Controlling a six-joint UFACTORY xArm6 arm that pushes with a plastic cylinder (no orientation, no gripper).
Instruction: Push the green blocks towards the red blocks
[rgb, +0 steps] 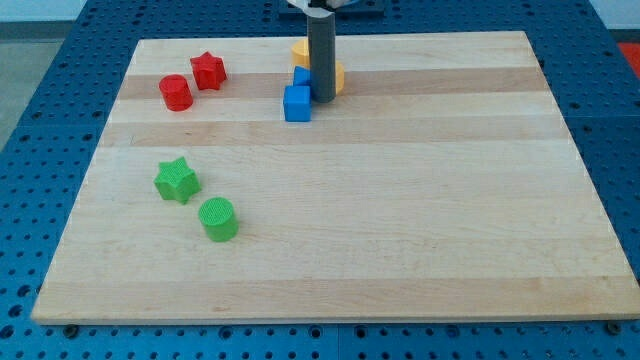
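A green star block (176, 180) and a green cylinder (218, 219) lie at the view's lower left of the wooden board (400, 220). A red cylinder (176, 92) and a red star block (208, 70) lie at the upper left. My tip (322, 98) is at the top centre, just right of a blue cube (297, 103), far from the green and red blocks.
A second blue block (301, 76) shows behind the cube, left of the rod. Two yellow blocks (300, 48) (339, 76) sit partly hidden behind the rod. The board lies on a blue perforated table (60, 60).
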